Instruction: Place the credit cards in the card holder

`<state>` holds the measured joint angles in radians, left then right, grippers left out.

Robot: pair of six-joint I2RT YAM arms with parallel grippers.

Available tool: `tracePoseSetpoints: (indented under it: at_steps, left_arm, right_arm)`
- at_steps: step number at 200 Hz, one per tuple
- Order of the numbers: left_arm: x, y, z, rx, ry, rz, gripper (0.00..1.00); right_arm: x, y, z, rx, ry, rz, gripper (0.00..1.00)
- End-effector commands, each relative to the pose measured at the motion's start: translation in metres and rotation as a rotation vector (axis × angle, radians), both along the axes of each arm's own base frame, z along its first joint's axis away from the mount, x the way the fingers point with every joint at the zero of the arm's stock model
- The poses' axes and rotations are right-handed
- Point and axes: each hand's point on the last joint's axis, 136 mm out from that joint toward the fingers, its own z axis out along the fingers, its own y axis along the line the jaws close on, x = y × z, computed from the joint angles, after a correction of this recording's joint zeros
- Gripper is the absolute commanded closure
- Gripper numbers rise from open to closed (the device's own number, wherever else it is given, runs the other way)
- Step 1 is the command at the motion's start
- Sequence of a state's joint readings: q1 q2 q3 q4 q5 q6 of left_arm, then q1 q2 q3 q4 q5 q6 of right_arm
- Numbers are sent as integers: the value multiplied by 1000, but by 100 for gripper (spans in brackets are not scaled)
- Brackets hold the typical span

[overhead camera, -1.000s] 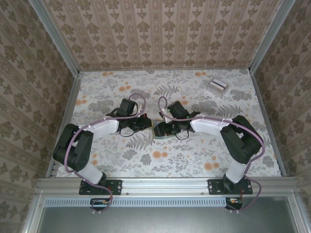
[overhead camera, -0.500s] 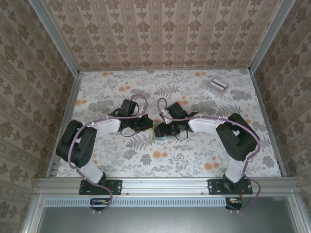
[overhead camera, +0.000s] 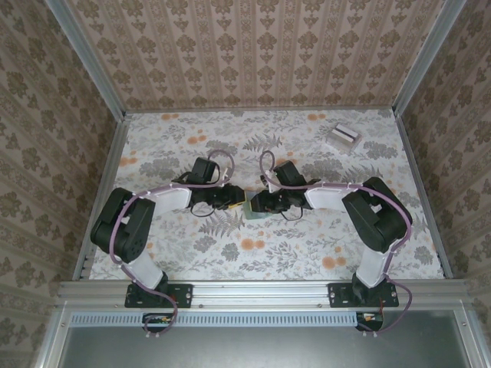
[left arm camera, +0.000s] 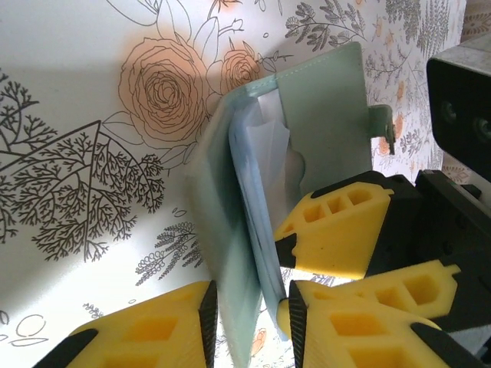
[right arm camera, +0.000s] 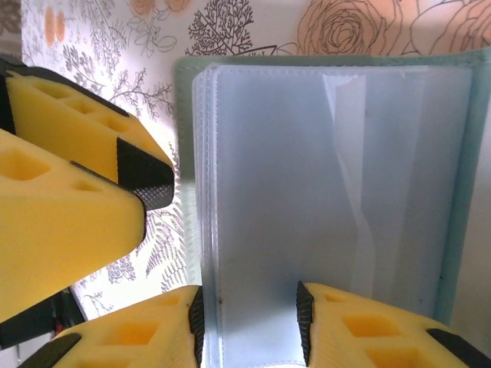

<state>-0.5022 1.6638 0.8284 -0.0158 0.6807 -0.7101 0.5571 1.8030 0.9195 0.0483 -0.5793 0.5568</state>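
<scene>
Noting small grey-green bifold card holder (overhead camera: pixel 252 211) lying open at centre of floral table (overhead camera: pixel 322 247) between both hands: left gripper (left arm camera: pixel 247 303) straddles its cover edge, pinch uncertain from this angle, right gripper (right arm camera: pixel 249 295) spread above its sleeves; thin white-and-silver credit cards (overhead camera: pixel 342 137) sit far right, nearer the right gripper.

Card holder (left arm camera: pixel 326 107): grey-green cover, pale blue-grey inside. Fingers (left arm camera: pixel 146 333): yellow, black pads. Table (overhead camera: pixel 291 245): white, grey foliage, orange flowers.
</scene>
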Motion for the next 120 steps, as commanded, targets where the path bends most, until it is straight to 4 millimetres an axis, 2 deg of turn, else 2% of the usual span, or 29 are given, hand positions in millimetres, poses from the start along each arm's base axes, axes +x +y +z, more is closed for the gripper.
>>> tracePoseSetpoints:
  at_steps: [1, 72, 78, 98, 120]
  left_arm:
    - [2, 2, -1, 20, -27, -17, 68]
    - [1, 5, -10, 42, -25, -13, 69]
    - [3, 8, -13, 64, -31, 2, 69]
    - [4, 17, -17, 84, -20, 41, 70]
    - [2, 28, -21, 87, -6, 87, 62]
  right_arm:
    - [0, 1, 0, 67, 23, -10, 61]
    - [3, -6, -2, 107, 36, -41, 68]
    - [3, -6, -1, 102, 28, -35, 66]
    - [1, -10, 1, 2, -11, -5, 51]
    - [4, -16, 8, -92, -59, -10, 49]
